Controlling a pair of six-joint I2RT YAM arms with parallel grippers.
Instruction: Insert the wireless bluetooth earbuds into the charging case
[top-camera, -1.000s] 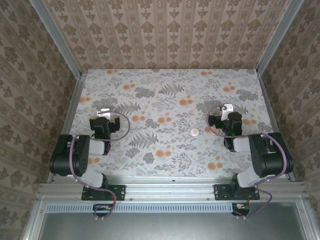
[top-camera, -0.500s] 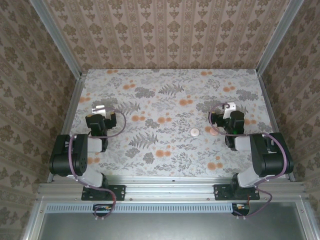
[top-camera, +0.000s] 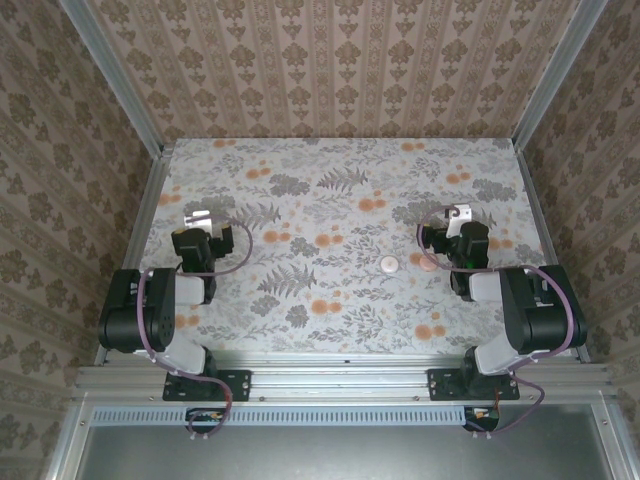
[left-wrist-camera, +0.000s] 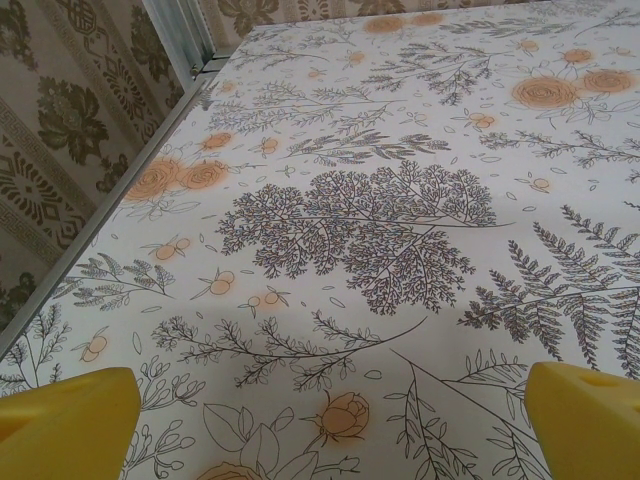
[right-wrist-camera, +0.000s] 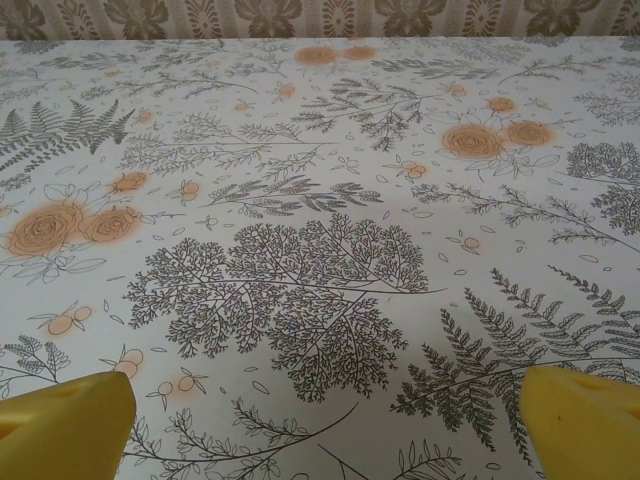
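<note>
Table (top-camera: 340, 160) walled left, far and right, broad bare cloth across centre and far; two round things: pale disc (top-camera: 388, 264) right of centre, pinkish disc (top-camera: 428, 263) just left of right gripper (top-camera: 455, 218); earbuds too small to tell; left gripper (top-camera: 200, 220) near-left; both jaws released, empty.
</note>
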